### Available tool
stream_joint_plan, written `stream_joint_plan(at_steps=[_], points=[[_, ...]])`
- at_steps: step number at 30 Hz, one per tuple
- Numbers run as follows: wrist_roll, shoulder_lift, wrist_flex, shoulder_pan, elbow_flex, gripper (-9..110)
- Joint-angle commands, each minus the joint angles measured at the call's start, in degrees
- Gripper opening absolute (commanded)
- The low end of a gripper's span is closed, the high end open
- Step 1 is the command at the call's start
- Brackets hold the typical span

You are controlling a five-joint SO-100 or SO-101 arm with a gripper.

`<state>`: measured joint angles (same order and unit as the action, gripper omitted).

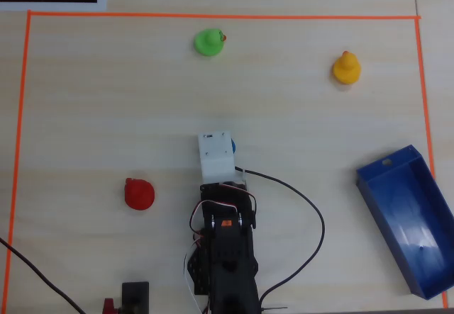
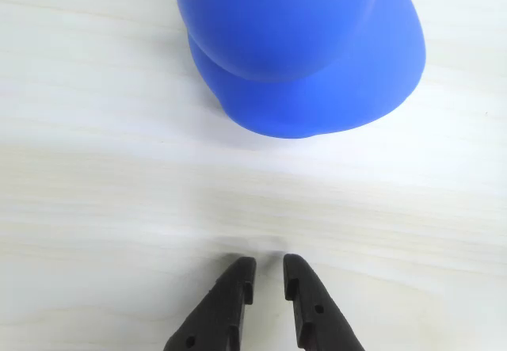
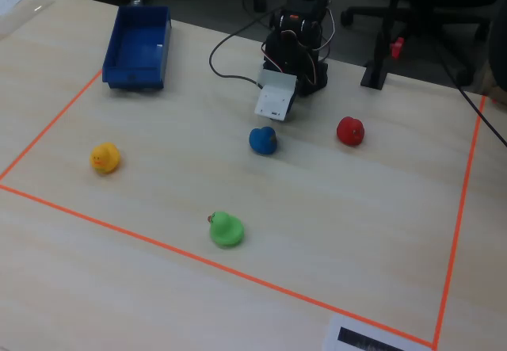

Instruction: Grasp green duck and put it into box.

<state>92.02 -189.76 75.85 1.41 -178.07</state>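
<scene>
The green duck (image 1: 209, 42) stands near the far tape line in the overhead view, well away from the arm; in the fixed view it (image 3: 226, 230) sits at the front. The blue box (image 1: 411, 215) lies empty at the right in the overhead view and at the back left in the fixed view (image 3: 135, 78). My gripper (image 2: 268, 265) hangs low over bare table with its black jaws almost together and nothing between them. In the overhead view it is hidden under the white wrist block (image 1: 216, 155).
A blue duck (image 2: 301, 42) sits just ahead of the gripper, also in the fixed view (image 3: 262, 140). A yellow duck (image 1: 346, 68) stands far right, a red duck (image 1: 139, 193) left of the arm. Orange tape (image 1: 213, 16) borders the area. A black cable (image 1: 312, 215) loops right of the base.
</scene>
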Motion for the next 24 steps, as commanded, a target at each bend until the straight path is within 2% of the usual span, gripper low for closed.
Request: stream_joint_plan(at_steps=[1, 5, 11, 17, 24], points=[[-0.3, 0.0, 1.4, 0.4, -0.2, 5], [-0.3, 0.0, 1.4, 0.5, -0.2, 0], [1.0, 0.1, -1.0, 1.0, -0.2, 0], [4.9, 3.4, -18.8, 2.5, 5.6, 0], [0.1, 32.5, -35.9, -1.4, 32.7, 0]])
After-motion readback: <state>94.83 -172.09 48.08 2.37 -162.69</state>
